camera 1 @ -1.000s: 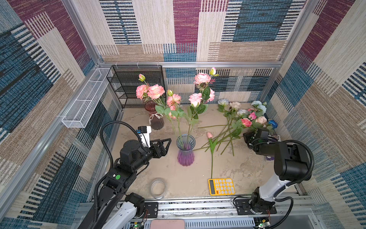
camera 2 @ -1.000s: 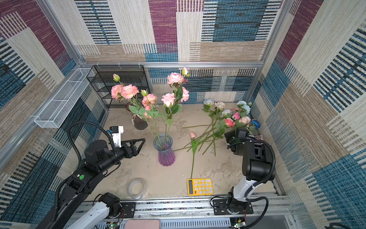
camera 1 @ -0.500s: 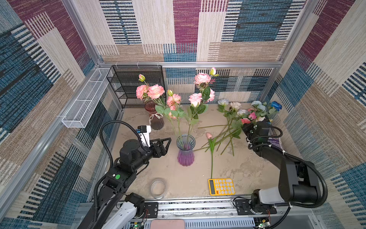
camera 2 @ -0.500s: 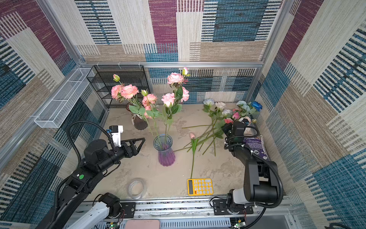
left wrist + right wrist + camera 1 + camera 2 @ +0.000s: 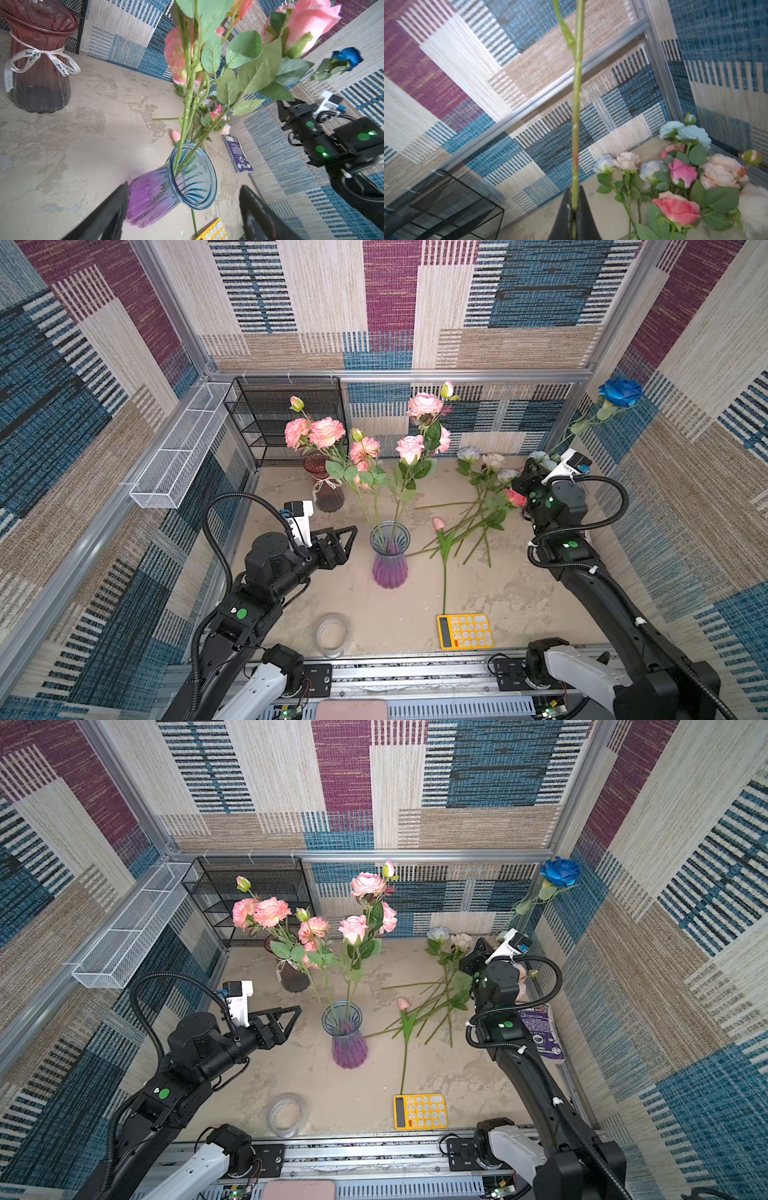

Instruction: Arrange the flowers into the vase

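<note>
Your right gripper [image 5: 574, 204] is clamped on the stem of the deep blue rose [image 5: 621, 391], held high near the right wall. Your left gripper [image 5: 184, 187] hovers, jaws apart, just beside the vase [image 5: 389, 556] holding pink roses [image 5: 409, 448]. The other flowers [image 5: 482, 506] lie on the table [image 5: 415, 614].

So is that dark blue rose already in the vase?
No, the right gripper holds the blue rose aloft by its stem, apart from the vase.

table [image 5: 519, 593]: mottled beige | centre: vase [image 5: 389, 568], upright | 11 o'clock: red vase [image 5: 328, 497], rack [image 5: 286, 418] | 2 o'clock: loose flowers [image 5: 478, 514], lying | 3 o'clock: book [image 5: 544, 1031] | 5 o'clock: calculator [image 5: 464, 631] | 7 o'clock: tape roll [image 5: 331, 635]
</note>
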Robot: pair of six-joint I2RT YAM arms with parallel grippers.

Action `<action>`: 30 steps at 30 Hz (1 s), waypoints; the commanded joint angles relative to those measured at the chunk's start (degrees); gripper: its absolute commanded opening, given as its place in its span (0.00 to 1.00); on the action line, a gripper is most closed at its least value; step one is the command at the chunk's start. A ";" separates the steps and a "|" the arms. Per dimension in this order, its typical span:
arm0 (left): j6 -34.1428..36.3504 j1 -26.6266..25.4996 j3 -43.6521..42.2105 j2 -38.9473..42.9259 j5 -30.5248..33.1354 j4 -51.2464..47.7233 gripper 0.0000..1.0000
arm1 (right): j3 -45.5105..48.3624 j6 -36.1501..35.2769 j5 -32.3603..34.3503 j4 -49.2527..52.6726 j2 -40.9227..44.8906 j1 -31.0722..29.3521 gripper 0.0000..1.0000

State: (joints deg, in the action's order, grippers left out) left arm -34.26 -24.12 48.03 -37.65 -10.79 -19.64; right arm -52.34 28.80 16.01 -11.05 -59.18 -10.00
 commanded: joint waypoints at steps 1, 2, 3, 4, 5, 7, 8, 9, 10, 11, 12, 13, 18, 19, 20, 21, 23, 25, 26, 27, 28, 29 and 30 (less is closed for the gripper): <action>1.87 -0.01 0.66 0.18 0.83 -1.26 0.84 | -3.98 -3.98 -6.04 7.99 2.30 -1.62 0.00; 1.92 -0.01 0.82 0.27 0.85 -1.51 0.84 | -5.69 -4.84 -9.22 10.07 2.93 -2.12 0.00; 2.10 0.04 0.92 0.22 0.94 -1.73 0.84 | -7.53 -5.72 -12.24 12.57 3.40 -2.60 0.00; 2.19 -0.04 1.05 0.19 1.03 -1.98 0.84 | -9.03 -6.30 -15.03 14.64 3.88 -2.83 0.00; 2.29 0.01 1.01 0.17 1.07 -2.22 0.84 | -10.94 -7.20 -18.51 17.04 4.29 -3.11 0.00; 2.27 0.02 1.15 0.22 1.21 -2.42 0.84 | -13.77 -8.79 -24.98 20.97 5.10 -3.56 0.00; 2.35 -0.01 1.09 0.29 1.21 -2.42 0.84 | -15.34 -9.37 -28.35 22.76 5.45 -3.73 0.00; 2.27 -0.03 0.97 0.22 1.26 -2.42 0.84 | -16.59 -10.07 -31.03 24.21 5.48 -3.84 0.00; 2.24 0.03 0.95 0.12 1.29 -2.38 0.84 | -17.98 -10.54 -34.47 25.57 5.45 -3.89 0.00; 2.23 0.03 0.97 0.20 1.38 -2.34 0.84 | -19.52 -10.79 -37.50 26.51 5.26 -4.03 0.00; 2.18 -0.01 0.93 0.04 1.36 -2.37 0.84 | -20.56 -10.86 -40.18 26.84 4.97 -4.21 0.00; 2.18 0.01 1.00 -0.07 1.38 -2.25 0.84 | -21.85 -10.76 -43.04 27.02 4.53 -4.62 0.00; 1.84 0.02 1.05 -0.31 1.10 -2.07 0.84 | -26.13 -11.43 -44.37 24.14 1.18 -13.06 0.00; 1.75 0.02 1.08 -0.25 1.07 -1.98 0.84 | -27.19 -12.13 -42.22 23.65 0.11 -16.29 0.00; 1.74 0.04 1.27 -0.20 0.99 -2.07 0.84 | -28.38 -13.26 -39.59 23.13 -1.30 -19.75 0.00; 1.75 0.03 1.36 -0.30 0.91 -2.08 0.84 | -29.33 -14.23 -36.87 22.44 -2.43 -22.83 0.00; 1.79 0.01 1.74 -0.25 0.71 -2.28 0.84 | -31.04 -16.51 -31.49 19.68 -4.69 -28.63 0.00; 1.96 -0.04 2.30 -0.25 0.59 -2.64 0.84 | -32.51 -18.18 -28.53 16.55 -6.74 -32.36 0.00; 2.07 -0.03 2.49 -0.31 0.59 -2.81 0.84 | -33.23 -19.06 -27.09 15.37 -7.76 -33.95 0.00; 2.18 -0.04 2.80 -0.25 0.50 -3.07 0.84 | -33.92 -20.28 -25.30 14.16 -8.99 -35.55 0.00; 2.28 -0.01 3.07 -0.19 0.43 -3.36 0.84 | -34.58 -21.53 -23.68 12.99 -10.24 -36.81 0.00; 2.36 0.03 3.46 -0.12 0.26 -3.53 0.84 | -34.82 -22.38 -22.19 11.91 -11.47 -37.70 0.00; 2.40 0.00 3.63 0.04 0.03 -3.58 0.84 | -34.86 -22.78 -21.44 11.00 -12.47 -37.97 0.00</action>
State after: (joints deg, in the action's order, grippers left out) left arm -34.02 -24.12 50.78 -37.87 -10.46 -22.24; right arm -86.52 9.76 -11.68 5.74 -69.87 -46.81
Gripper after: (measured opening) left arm 0.841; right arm 0.060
